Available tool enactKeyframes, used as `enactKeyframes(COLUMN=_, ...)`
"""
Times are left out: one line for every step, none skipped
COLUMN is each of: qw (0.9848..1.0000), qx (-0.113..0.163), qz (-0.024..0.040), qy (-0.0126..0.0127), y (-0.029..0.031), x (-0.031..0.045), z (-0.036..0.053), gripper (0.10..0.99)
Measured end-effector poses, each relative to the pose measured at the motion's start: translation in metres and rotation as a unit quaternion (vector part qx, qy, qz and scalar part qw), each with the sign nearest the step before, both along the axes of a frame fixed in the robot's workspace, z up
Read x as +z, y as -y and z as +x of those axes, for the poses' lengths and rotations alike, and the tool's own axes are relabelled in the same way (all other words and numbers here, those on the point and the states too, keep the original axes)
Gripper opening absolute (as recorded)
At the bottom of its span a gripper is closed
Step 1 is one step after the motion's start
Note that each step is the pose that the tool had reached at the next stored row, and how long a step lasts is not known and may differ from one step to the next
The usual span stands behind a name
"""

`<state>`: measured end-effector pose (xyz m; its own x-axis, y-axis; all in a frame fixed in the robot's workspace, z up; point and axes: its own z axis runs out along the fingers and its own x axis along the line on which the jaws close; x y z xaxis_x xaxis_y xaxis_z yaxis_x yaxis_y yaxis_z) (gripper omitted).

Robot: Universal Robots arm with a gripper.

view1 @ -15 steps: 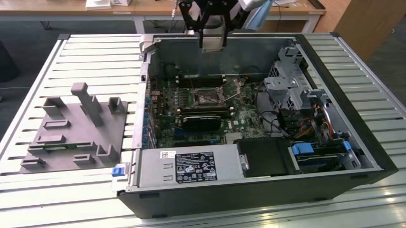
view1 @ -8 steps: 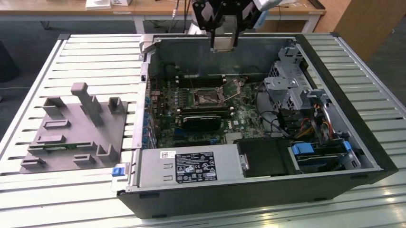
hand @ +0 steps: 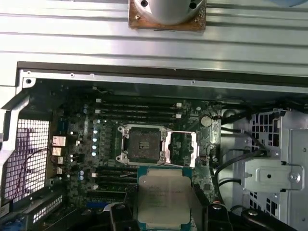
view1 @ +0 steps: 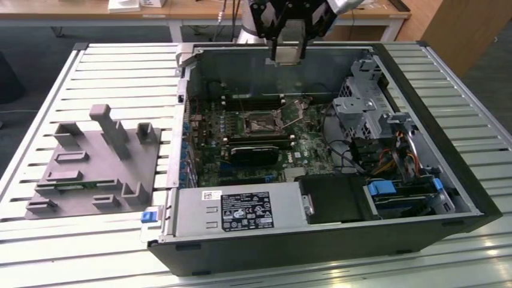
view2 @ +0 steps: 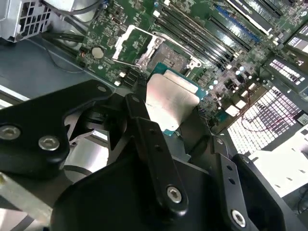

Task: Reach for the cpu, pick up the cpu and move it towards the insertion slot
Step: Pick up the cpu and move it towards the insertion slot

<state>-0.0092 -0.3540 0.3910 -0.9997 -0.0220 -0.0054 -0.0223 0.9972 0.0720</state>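
We see a slatted metal tabotop [view1: 96, 66] carrying an open computer case [view1: 448, 198], its side panel off so that the inside faces up. On the exterior view's left of the case lies a grey moulded holder tray [view1: 88, 165] with upright pegs and shallow pockets. Inside the case, the green circuit board [view1: 308, 150] covers the floor, with a silver power supply [view1: 236, 210] along the near edge and a metal drive cage [view1: 364, 114] on the exterior view's right. A long black card [view1: 256, 153] lies across the board, just nearer the camera than the socket.

The arm comes down over the far wall of the case, and its claw [view1: 288, 57] hangs above the board, well clear of it. In the second wrist view we find the black fingers [view2: 154, 144] of the claw [view2: 175, 122] clamped on the cpu [view2: 171, 98], gripping it by its edges so that its silvery top shows between them. In the first wrist view the cpu [hand: 163, 197] is held level, its paler rim visible around the metal top.

The insertion slot [hand: 144, 144] lies open on the board, its shiny frame [hand: 185, 149] swung aside next to it. In both wrist views the cpu sits just beside the insertion slot [view2: 137, 45], not over it and lifted clear of the board. Narrow black memory slots [hand: 137, 110] run on the far side of the socket from the cpu.
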Motion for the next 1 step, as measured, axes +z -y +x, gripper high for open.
enactKeyframes(qw=1.0000, qx=0.000, qz=0.0000, qy=0.0000, y=0.0000, x=0.0000, z=0.0000, gripper=0.529)
